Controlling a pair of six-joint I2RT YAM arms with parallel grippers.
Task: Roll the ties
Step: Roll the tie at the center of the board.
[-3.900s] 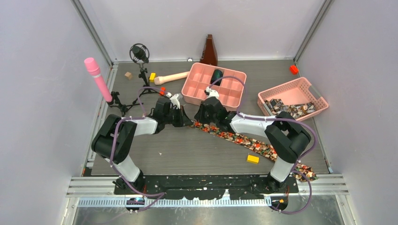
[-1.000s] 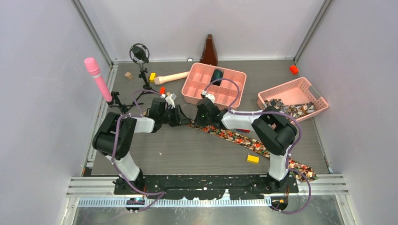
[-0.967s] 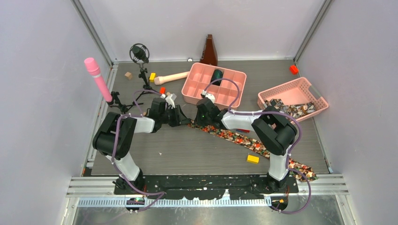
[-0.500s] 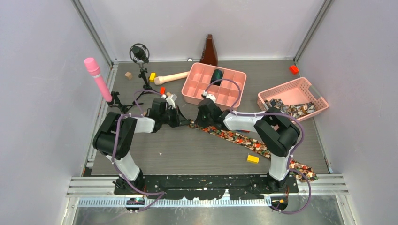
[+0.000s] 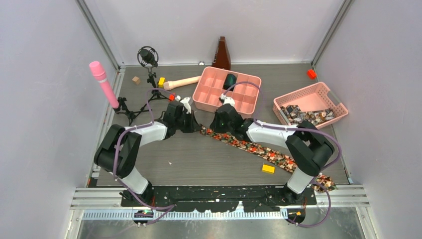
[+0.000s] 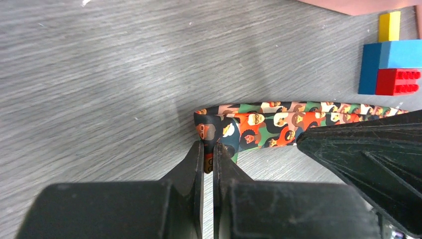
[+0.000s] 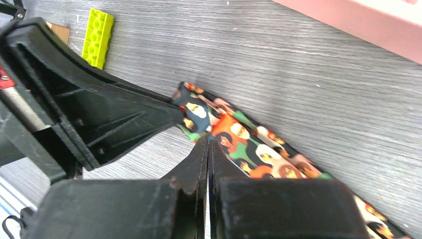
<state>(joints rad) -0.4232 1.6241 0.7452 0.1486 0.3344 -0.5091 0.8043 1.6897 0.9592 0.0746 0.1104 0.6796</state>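
Barely begun: the tie [image 5: 259,149] lies flat and slantwise on the table [image 5: 199,162], from its middle to the near right edge, with no coil formed. The left gripper [image 6: 208,152] pinches its upturned far end. The right gripper [image 7: 208,147], fingers pressed together, meets the edge just beside. All the rolling remains, and more ties [image 5: 304,115] wait in the basket [image 5: 312,100].

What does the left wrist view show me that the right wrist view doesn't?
Only left wrist: a blue-and-red block cluster and a yellow block beyond the tie. Only right wrist: a lime-green block. Both: the end of the tie lying on the table, with the left pincer and right pincer closed at its edge.
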